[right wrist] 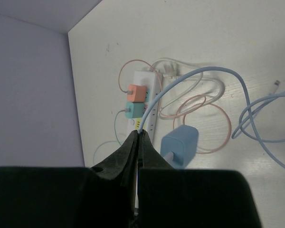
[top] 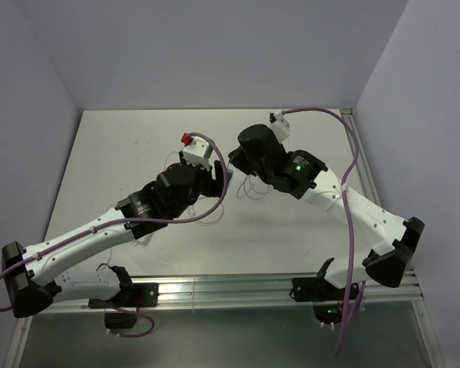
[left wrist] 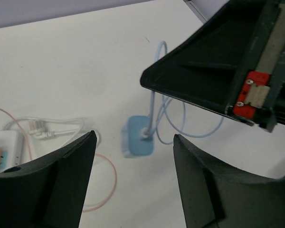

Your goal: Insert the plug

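Top view: both arms reach to the middle of the table (top: 123, 153), with the left gripper (top: 221, 182) and the right gripper (top: 234, 162) near each other over loose cables (top: 249, 188); the plug itself cannot be made out here. Left wrist view: the left fingers (left wrist: 61, 190) stand wide apart, holding nothing, with the blue plug (left wrist: 137, 137) hanging in the air in the gap between them, its blue cable (left wrist: 154, 102) leading away; the white strip (left wrist: 4, 147) is at the left edge, apart from the plug. Right wrist view: the right fingers (right wrist: 128, 152) are pinched together on the blue cable, just short of the plug (right wrist: 179, 145), which hangs above the table; an orange plug (right wrist: 137, 93) and a teal plug (right wrist: 133, 110) already sit in the strip, and a pink cable (right wrist: 204, 128) loops nearby. Step in hand, as judged: acquiring the plug, not yet gripped. The next move calls for moving the left fingers forward squarely around the hanging plug body and closing on it, then turning its prongs toward a free socket; which socket is free cannot be told.
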### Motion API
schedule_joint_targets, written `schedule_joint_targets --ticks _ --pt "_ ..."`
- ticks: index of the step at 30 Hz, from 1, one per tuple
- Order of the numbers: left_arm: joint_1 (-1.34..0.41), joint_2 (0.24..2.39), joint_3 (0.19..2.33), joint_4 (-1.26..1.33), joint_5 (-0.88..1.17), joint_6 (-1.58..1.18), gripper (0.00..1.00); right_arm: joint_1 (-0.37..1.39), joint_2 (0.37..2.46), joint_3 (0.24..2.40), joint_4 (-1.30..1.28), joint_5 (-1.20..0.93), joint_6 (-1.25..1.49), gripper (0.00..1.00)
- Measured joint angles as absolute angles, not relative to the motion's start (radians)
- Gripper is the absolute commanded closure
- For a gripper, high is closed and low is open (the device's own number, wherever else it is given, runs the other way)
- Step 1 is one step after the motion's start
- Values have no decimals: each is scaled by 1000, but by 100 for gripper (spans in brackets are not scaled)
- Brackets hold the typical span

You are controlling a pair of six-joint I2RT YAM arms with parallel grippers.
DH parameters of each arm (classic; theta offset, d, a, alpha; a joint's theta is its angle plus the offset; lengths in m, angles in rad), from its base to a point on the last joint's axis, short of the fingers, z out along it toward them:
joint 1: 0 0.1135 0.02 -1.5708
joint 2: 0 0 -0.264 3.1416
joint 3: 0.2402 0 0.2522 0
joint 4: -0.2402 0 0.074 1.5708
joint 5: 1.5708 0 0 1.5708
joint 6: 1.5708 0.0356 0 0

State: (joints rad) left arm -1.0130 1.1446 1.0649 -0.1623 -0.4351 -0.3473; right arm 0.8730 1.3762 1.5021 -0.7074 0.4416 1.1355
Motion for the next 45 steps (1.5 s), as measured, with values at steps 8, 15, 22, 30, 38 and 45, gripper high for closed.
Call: schedule_joint_targets --ticks 8,15,22,30,38,45 --pt "-1016 1179 1065 -163 -368 -363 33 881 1393 1527 -735 453 1149 100" --pt "-1016 1211 1065 -163 -363 -369 38 886 1396 1537 -742 456 1156 100" --pt "-1016 1249 1065 -165 -364 -381 41 889 1396 1537 -743 456 1159 100" --pt "-1016 1268 1065 -171 -385 -389 51 894 1396 1537 -744 456 1159 100" --pt "-1016 1268 1065 -167 -402 -396 89 895 1396 1537 -745 455 1159 100" --pt "-983 1247 1046 -165 -381 -408 100 897 1398 1536 -718 427 1120 40"
